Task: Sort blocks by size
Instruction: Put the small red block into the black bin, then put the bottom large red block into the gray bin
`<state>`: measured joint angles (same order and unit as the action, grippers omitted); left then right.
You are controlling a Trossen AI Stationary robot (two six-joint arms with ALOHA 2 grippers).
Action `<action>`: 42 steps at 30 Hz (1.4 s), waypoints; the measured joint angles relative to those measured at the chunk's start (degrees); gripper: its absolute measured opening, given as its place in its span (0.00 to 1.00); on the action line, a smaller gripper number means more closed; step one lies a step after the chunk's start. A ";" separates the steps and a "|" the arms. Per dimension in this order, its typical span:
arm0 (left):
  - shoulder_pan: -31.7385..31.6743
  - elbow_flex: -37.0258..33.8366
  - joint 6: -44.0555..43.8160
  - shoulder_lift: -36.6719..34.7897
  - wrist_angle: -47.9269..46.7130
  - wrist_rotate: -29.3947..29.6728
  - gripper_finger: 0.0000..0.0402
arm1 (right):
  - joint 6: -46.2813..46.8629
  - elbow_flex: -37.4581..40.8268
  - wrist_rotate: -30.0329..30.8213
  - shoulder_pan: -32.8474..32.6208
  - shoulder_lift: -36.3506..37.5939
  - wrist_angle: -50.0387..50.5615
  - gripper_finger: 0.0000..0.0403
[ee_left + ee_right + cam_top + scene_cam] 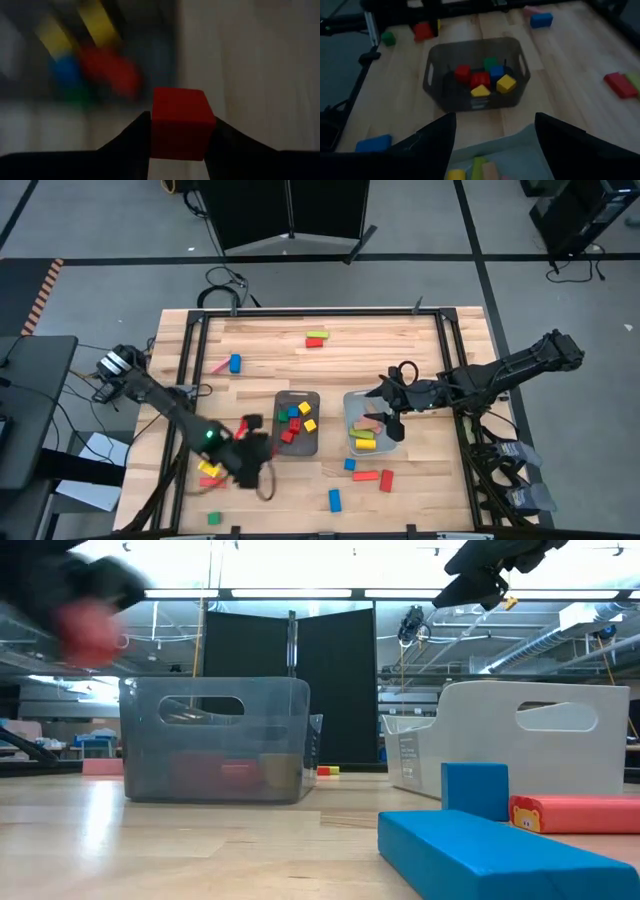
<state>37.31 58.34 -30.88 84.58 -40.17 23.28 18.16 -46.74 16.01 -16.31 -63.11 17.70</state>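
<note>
My left gripper [252,442] is shut on a red cube [180,125], beside the near left corner of the dark grey tray [297,423]. The low view shows the cube as a red blur [90,630] above the height of the tray's rim. The tray holds several small cubes [482,80]. My right gripper [385,412] is open and empty above the pale tray [372,425], which holds a few longer bars [365,437]. More blocks lie loose on the table, such as a blue one [334,499] and a red bar [365,476]. My left gripper pinches the red cube between its two fingers, by two opposite side faces [155,130]. The cube's top and front face stick out past the fingertips. In the low view it is lifted clear of the table.
Loose blocks lie at the far middle [316,338], far left [228,364], near left [208,470] and near middle [387,480]. In the low view a blue bar [500,850], a blue cube [475,790] and a red bar [575,812] lie close in front.
</note>
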 joint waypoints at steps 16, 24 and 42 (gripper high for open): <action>-20.52 -0.30 11.17 5.28 14.30 -1.95 0.46 | 3.26 0.00 0.52 -2.00 -0.19 1.64 0.75; -20.92 0.23 11.27 3.59 15.23 -1.30 0.96 | 4.54 0.00 -0.49 -2.78 -5.87 -1.58 0.78; -19.89 0.23 12.01 -0.32 18.18 6.35 0.72 | 6.28 -6.64 9.17 -16.65 -9.74 7.40 0.78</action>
<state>17.42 58.57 -18.87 84.26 -21.98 29.63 24.44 -53.38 25.18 -32.96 -72.85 25.10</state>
